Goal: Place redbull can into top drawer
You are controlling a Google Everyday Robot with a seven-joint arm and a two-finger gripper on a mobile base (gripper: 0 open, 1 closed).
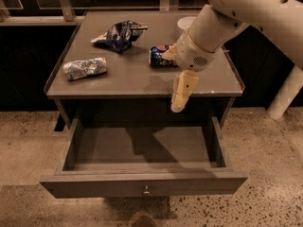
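The redbull can [85, 68] is slim and silver and lies on its side at the left of the tabletop. The top drawer [142, 183] is pulled out below the table, with nothing inside and a small round knob [146, 190] on its front. My gripper [178, 106] hangs pointing down at the table's front edge, right of centre, above the back of the drawer. It is well to the right of the redbull can and holds nothing that I can see.
A dark blue can [159, 56] lies mid-table, partly behind my arm. A dark blue and white snack bag [118, 33] lies at the back. A white bowl [185, 22] shows behind my arm. A white post [284, 98] stands at the right.
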